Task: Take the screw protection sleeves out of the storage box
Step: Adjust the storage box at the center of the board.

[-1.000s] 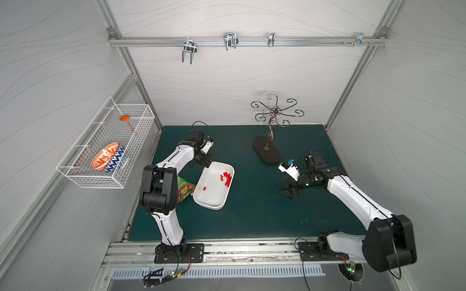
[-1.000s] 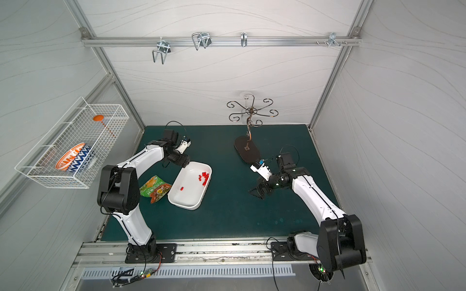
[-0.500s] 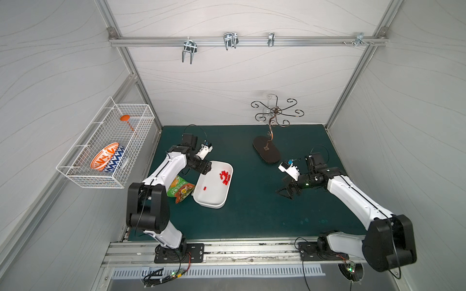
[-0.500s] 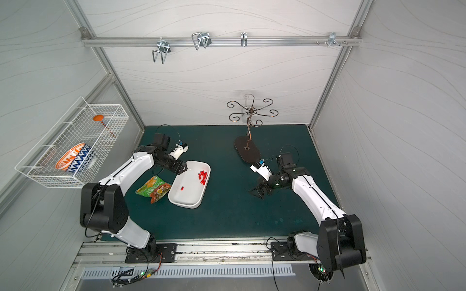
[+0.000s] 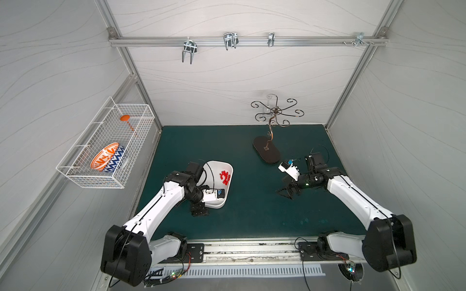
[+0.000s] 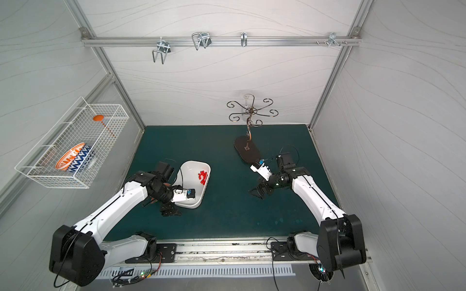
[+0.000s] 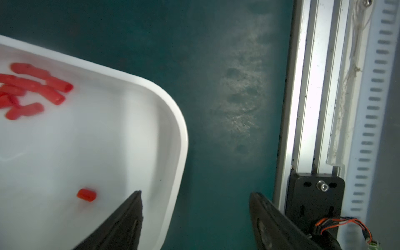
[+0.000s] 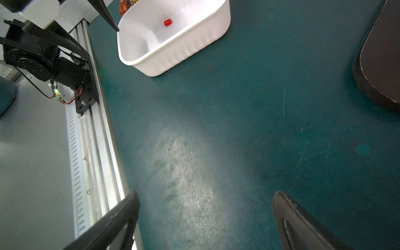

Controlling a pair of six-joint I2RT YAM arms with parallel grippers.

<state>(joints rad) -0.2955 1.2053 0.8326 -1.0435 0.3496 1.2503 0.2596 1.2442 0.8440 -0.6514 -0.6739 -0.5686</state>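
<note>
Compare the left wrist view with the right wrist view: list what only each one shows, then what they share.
Only the left wrist view: the cluster of red sleeves inside the storage box.
Only the right wrist view: the stand's dark base, a snack packet beyond the box, and the open right gripper over the green mat.
Both: the box, one lone sleeve lying apart, the mat, the front rail, and the left gripper at the box rim, plainly open in its own view.
</note>
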